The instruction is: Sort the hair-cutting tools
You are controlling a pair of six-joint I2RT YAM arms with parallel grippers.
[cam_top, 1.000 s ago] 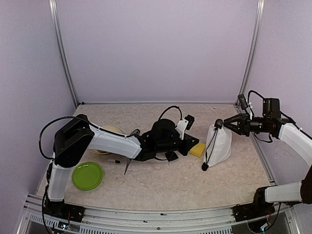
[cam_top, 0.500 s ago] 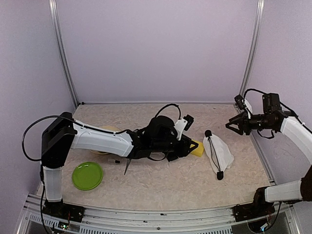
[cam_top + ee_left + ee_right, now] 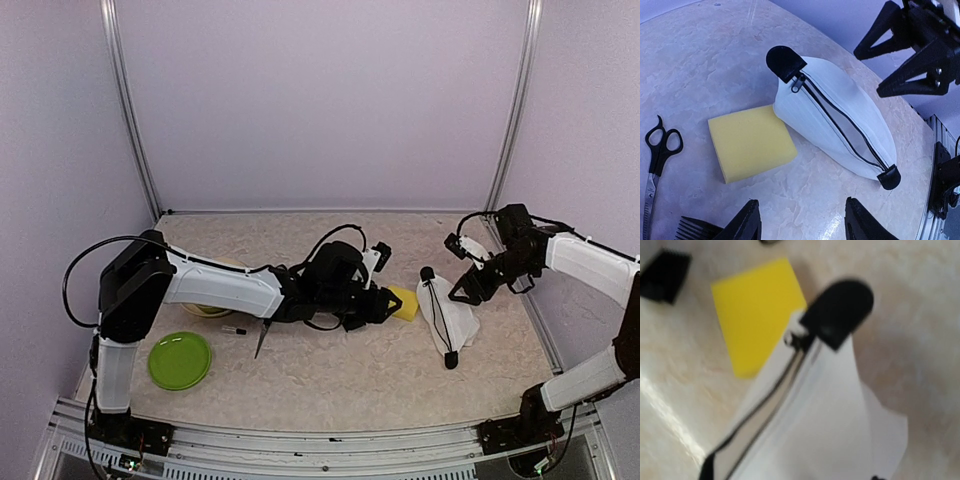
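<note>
The white zip pouch (image 3: 447, 312) lies flat on the table, black ends (image 3: 784, 61) at both tips, with nothing holding it. My left gripper (image 3: 802, 225) hovers open just short of it, with bare table between its fingers (image 3: 747, 224). My right gripper (image 3: 463, 290) hangs open above the pouch's far side, its spread fingers (image 3: 890, 30) apart from the fabric. Black-handled scissors (image 3: 659, 146) lie left of the sponge, with a black comb guard (image 3: 696, 228) beside them. The scissors' blade (image 3: 261, 342) pokes out under my left arm, near a small thin pin (image 3: 234, 329). The right wrist view is blurred, and the pouch (image 3: 830, 430) fills part of it.
A yellow sponge (image 3: 405, 303) touches the pouch's left side. A green plate (image 3: 180, 360) sits at the near left. A pale bowl (image 3: 228, 266) is half hidden behind my left arm. The comb guard (image 3: 664, 275) shows again at top left.
The right gripper let go of the pouch, which dropped flat onto the table; that arm then swung down and left over it. The left gripper opened.
</note>
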